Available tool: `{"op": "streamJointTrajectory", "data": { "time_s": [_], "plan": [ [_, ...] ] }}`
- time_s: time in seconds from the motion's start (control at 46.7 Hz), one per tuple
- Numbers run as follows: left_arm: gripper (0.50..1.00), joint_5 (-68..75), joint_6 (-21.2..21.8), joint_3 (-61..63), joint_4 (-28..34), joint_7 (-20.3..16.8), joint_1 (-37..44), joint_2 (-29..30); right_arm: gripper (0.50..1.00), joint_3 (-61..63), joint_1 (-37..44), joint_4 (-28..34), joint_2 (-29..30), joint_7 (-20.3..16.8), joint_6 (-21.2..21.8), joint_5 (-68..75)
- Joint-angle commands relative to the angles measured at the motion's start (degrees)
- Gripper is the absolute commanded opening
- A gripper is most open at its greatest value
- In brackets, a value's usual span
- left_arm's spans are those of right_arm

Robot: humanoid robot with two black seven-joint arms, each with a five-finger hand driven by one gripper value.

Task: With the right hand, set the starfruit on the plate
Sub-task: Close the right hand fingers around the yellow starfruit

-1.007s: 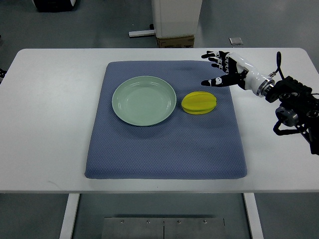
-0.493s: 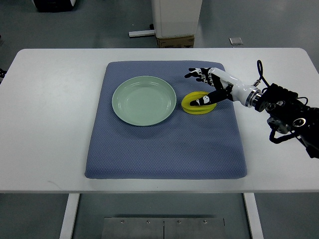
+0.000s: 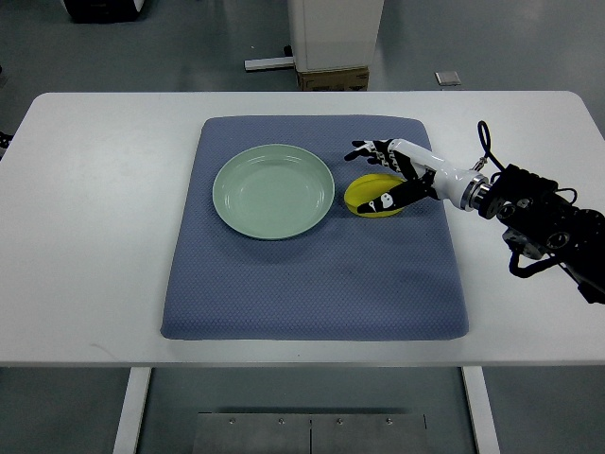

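Observation:
A yellow starfruit (image 3: 361,193) lies on the blue mat (image 3: 312,274), just right of the pale green plate (image 3: 273,191), which holds nothing. My right hand (image 3: 369,177) reaches in from the right and sits over the starfruit. Its fingers (image 3: 371,148) are spread along the fruit's far side and the thumb (image 3: 381,203) lies across its near side. The fruit still rests on the mat and the hand hides its right part. The left arm does not show.
The mat lies on a white table (image 3: 85,227). A white pedestal with a cardboard box (image 3: 333,78) stands on the floor behind the table's far edge. My right forearm (image 3: 539,218) hangs over the table's right side.
My right hand has come down and to the left from behind the starfruit and now straddles it. The starfruit and plate have not moved.

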Motion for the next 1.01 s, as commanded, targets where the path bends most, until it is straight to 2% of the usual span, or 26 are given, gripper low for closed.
{"op": "streamJointTrajectory", "data": {
  "time_s": [0.0,0.536,0.771,0.857,0.986],
  "plan": [
    [1.000,0.00,0.07,0.03,0.00,0.00,0.00,0.00,0.998,-1.05,-0.19,-0.89,0.34,0.68,-1.03,0.00],
    [1.000,0.00,-0.02,0.03,0.00,0.00,0.00,0.00,0.979,-2.72,-1.51,-2.21,0.78,1.06,-3.84,0.00],
    [1.000,0.00,-0.02,0.03,0.00,0.00,0.00,0.00,0.906,-3.51,-1.86,-2.21,1.13,1.06,-4.90,0.00],
    [1.000,0.00,-0.02,-0.06,0.00,0.00,0.00,0.00,0.868,-3.51,-1.86,-2.30,1.13,1.06,-5.16,0.00],
    [1.000,0.00,-0.02,0.03,0.00,0.00,0.00,0.00,0.782,-3.86,-1.95,-2.38,1.13,1.06,-5.16,0.00]
  ]
}}
